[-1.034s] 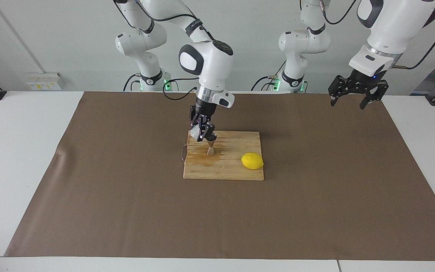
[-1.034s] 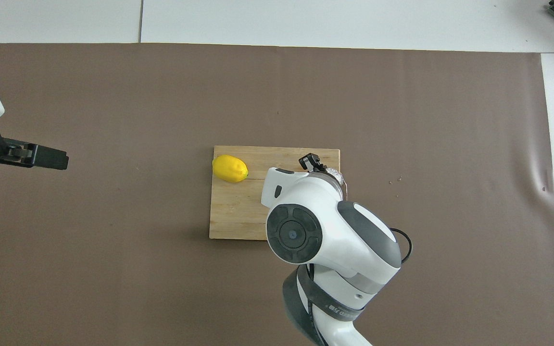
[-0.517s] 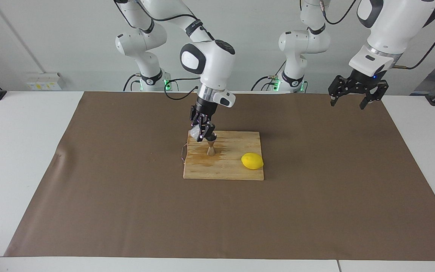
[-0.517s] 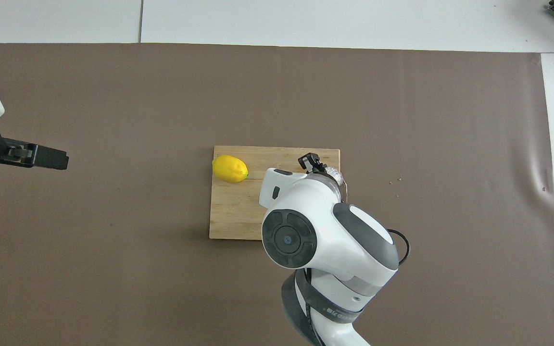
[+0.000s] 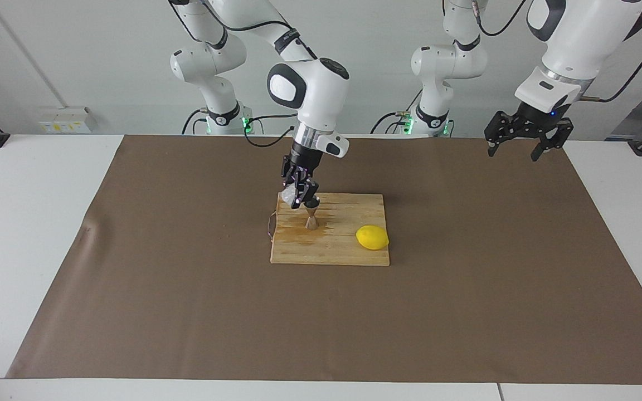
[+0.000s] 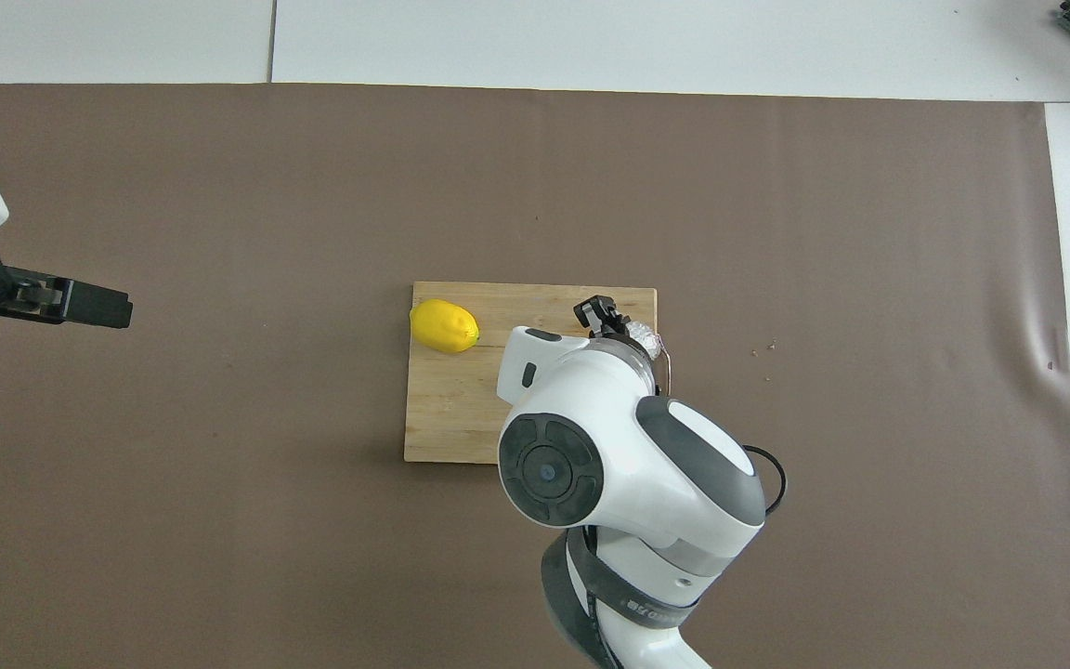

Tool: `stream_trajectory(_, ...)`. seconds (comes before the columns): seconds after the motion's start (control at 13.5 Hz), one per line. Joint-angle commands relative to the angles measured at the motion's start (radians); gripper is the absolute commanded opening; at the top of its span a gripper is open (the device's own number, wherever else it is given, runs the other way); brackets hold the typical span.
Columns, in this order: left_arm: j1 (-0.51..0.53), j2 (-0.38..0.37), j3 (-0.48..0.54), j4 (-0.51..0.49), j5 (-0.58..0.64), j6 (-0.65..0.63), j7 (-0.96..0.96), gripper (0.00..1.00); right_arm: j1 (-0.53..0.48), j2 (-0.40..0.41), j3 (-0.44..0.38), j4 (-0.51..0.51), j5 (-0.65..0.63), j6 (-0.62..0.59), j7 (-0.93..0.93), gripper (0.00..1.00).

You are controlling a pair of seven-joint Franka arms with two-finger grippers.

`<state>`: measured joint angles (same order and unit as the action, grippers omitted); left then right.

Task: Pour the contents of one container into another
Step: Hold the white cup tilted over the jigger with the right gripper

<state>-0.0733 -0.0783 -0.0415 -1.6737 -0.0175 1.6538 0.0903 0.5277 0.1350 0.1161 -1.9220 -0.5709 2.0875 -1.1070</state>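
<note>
A small metal jigger (image 5: pixel 311 220) stands upright on the wooden cutting board (image 5: pixel 349 253). Just above it my right gripper (image 5: pixel 298 196) is shut on the clear glass cup (image 5: pixel 287 195), which is tilted over the jigger's mouth. In the overhead view the right arm hides the jigger; only the gripper's tip (image 6: pixel 602 314) and part of the glass cup (image 6: pixel 645 336) show past it. My left gripper (image 5: pixel 519 149) waits open, raised over the mat near the left arm's end of the table, and shows at the overhead view's edge (image 6: pixel 94 307).
A yellow lemon (image 5: pixel 372 238) lies on the board toward the left arm's end, also seen from above as the lemon (image 6: pixel 444 326). A thin cord loop (image 5: pixel 270 225) hangs off the board's other edge. A brown mat (image 5: pixel 187 312) covers the table.
The right arm's upper joints have shifted slightly, but the gripper with the cup has stayed at about the same height over the jigger. The left arm has not moved.
</note>
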Motion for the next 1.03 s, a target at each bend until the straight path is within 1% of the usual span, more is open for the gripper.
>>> stream_trajectory(0.0, 0.01, -0.014, -0.006, -0.012, 0.008, -0.006, 0.012, 1.0, 0.003, -0.009, 0.01, -0.008, -0.041, -0.009, 0.03, 0.17)
stream_trajectory(0.96, 0.009, -0.014, -0.006, -0.012, 0.008, -0.006, 0.011, 1.0, 0.011, -0.002, 0.01, -0.008, -0.058, -0.009, 0.049, 0.17)
